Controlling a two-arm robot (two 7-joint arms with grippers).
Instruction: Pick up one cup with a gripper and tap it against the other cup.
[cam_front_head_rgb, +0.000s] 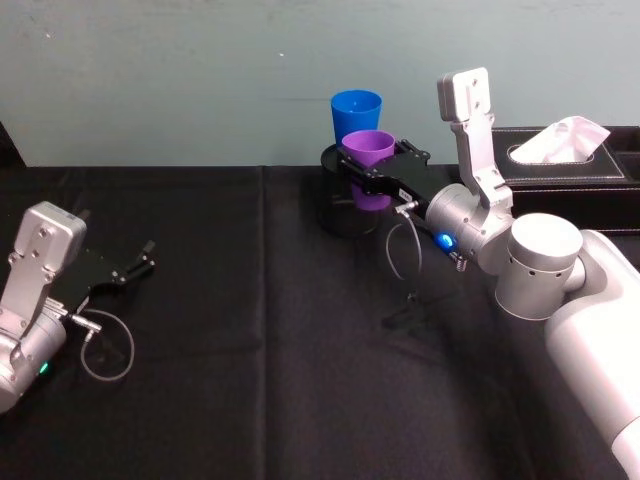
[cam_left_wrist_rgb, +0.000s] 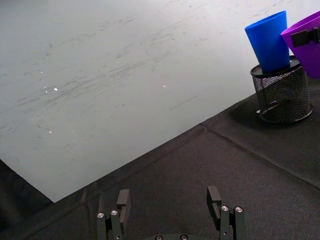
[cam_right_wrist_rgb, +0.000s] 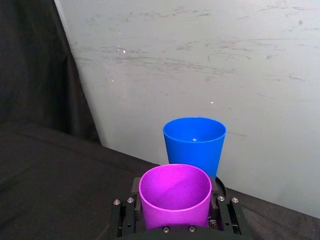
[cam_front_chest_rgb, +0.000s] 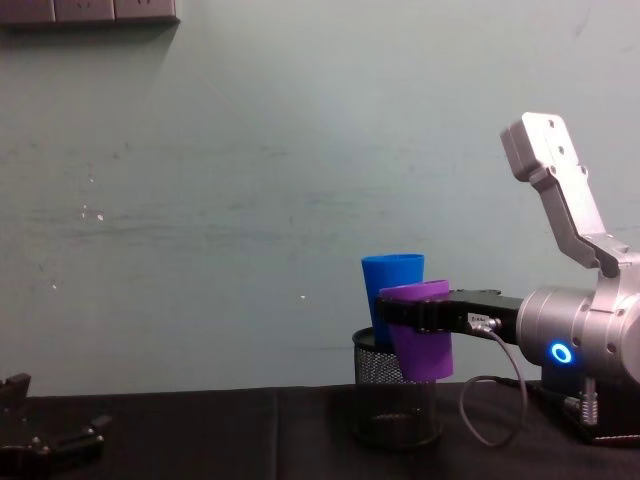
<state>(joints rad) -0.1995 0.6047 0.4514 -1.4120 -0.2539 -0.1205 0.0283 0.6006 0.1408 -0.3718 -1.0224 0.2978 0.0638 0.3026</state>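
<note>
The purple cup (cam_front_head_rgb: 370, 150) hangs upright above the table with my right gripper (cam_front_head_rgb: 371, 166) shut on it, one black finger on each side just below the rim. It is right in front of the blue cup (cam_front_head_rgb: 356, 110), which stands on a black mesh pen holder (cam_front_head_rgb: 338, 214) at the back centre. The chest view has the purple cup (cam_front_chest_rgb: 424, 345) overlapping the blue cup (cam_front_chest_rgb: 392, 285); I cannot tell whether they touch. The right wrist view puts the purple cup (cam_right_wrist_rgb: 175, 196) just before the blue cup (cam_right_wrist_rgb: 194, 142). My left gripper (cam_front_head_rgb: 135, 262) rests open at the far left.
A black tissue box (cam_front_head_rgb: 560, 165) with a white tissue stands at the back right, behind my right arm. The table is covered in black cloth (cam_front_head_rgb: 250, 380), and a pale wall (cam_front_head_rgb: 200, 70) rises close behind the mesh pen holder (cam_left_wrist_rgb: 282, 95).
</note>
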